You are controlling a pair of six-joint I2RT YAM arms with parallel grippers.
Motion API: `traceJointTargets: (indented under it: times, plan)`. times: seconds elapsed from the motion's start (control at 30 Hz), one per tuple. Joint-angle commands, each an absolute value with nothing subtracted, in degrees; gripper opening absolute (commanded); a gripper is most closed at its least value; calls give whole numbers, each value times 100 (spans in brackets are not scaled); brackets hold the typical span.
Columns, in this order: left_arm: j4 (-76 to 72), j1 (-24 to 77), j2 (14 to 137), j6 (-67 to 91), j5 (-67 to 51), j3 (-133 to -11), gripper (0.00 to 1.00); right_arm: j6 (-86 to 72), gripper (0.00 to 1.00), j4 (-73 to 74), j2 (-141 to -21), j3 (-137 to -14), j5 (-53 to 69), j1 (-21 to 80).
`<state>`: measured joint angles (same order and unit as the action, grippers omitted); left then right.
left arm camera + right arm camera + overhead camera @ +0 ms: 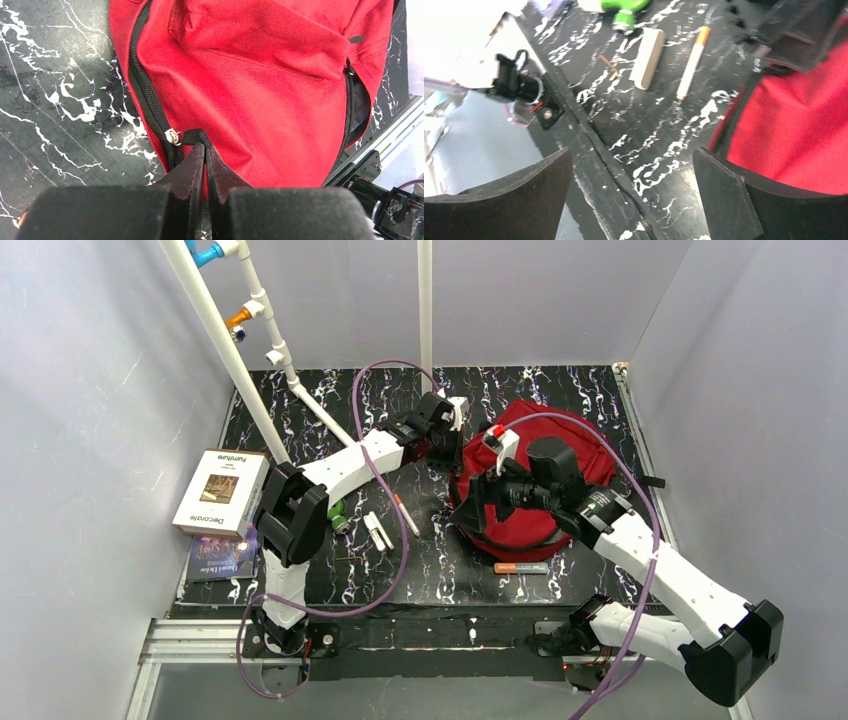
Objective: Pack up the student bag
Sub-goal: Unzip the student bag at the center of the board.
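Note:
The student bag (560, 455), a dark-red soft backpack, lies on the black marbled table right of centre. My left gripper (446, 443) is at its left edge. In the left wrist view the left gripper (205, 148) is shut on the black zip pull strap (197, 136), which hangs from the silver slider (173, 136) of the bag's (260, 75) dark zip. My right gripper (476, 506) hovers open over the bag's near-left edge. In the right wrist view the right gripper (631, 172) is empty, with the bag (799, 135) beside its right finger.
A white-and-orange pen (407, 513), white stick items (377, 532) and a green object (338, 516) lie left of the bag. An orange-and-grey marker (520, 568) lies in front of it. A white book (220, 492) and a blue book (220, 558) sit far left. White pipes (250, 370) stand behind.

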<state>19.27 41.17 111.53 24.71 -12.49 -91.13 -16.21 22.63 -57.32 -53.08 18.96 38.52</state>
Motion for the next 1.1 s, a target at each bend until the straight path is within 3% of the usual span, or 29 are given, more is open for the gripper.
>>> traceJointTargets:
  times: [0.0,0.07,0.23,0.3,0.47,0.7,0.77,0.9,0.93,1.07]
  plan:
    - [2120,4011,10643,2578,-1491,-9040,0,-1427,98,1573,-5908,-5526,3173,3885]
    - [2175,4008,10599,2536,-1496,-9037,0,-1121,98,1595,-5974,-5509,2294,3927]
    - [2162,4000,10486,2531,-1349,-8956,0,139,93,809,-6256,-4837,-2076,5052]
    - [2179,3995,10464,2546,-1318,-8949,0,549,93,160,-6488,-4573,-3071,5465]
    - [2175,3981,10367,2538,-1281,-8894,0,768,87,-888,-7045,-4097,-3981,5563]
    - [2078,3964,10192,2592,-1284,-8688,0,830,75,-2251,-7374,-3447,-3754,5563]
    - [2066,3957,10174,2593,-1292,-8664,0,767,63,-2337,-7452,-3417,-3661,5563]
    - [2105,3954,10139,2593,-920,-8606,0,653,6,-2174,-7339,-3359,-3684,5563]
    - [2154,3953,10146,2593,-693,-8623,0,629,1,-1999,-7286,-3392,-3544,5563]
    - [2449,3942,10558,2350,1070,-8984,0,446,1,-1686,-6795,-3187,-2470,5563]
